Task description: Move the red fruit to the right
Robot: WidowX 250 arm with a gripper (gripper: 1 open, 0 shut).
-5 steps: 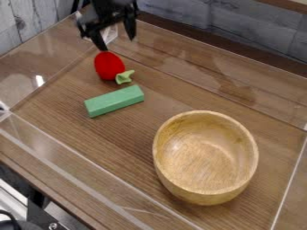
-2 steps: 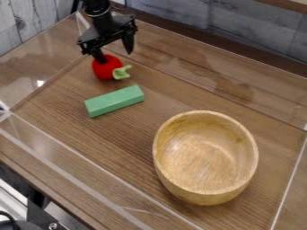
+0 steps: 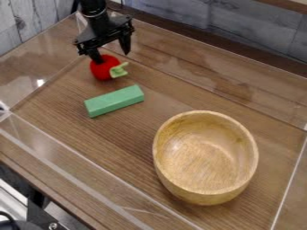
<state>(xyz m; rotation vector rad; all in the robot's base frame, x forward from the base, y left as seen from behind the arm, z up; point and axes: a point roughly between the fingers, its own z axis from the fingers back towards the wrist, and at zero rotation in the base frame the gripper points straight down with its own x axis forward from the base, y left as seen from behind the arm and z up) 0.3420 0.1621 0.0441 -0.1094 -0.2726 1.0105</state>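
Observation:
The red fruit (image 3: 106,67) is a small red piece with a green leafy end pointing right. It lies on the wooden table at the upper left. My black gripper (image 3: 104,49) has come down right over it, open, with one finger on the fruit's top and the other off to its right. The fingers have not closed on the fruit. The upper part of the fruit is partly hidden by the gripper.
A green rectangular block (image 3: 114,101) lies just below and right of the fruit. A large wooden bowl (image 3: 206,154) stands at the lower right. Clear plastic walls (image 3: 36,85) ring the table surface.
The gripper has lowered from above the fruit down onto it, staying open. The fruit has shifted slightly left and turned; the block has not moved.

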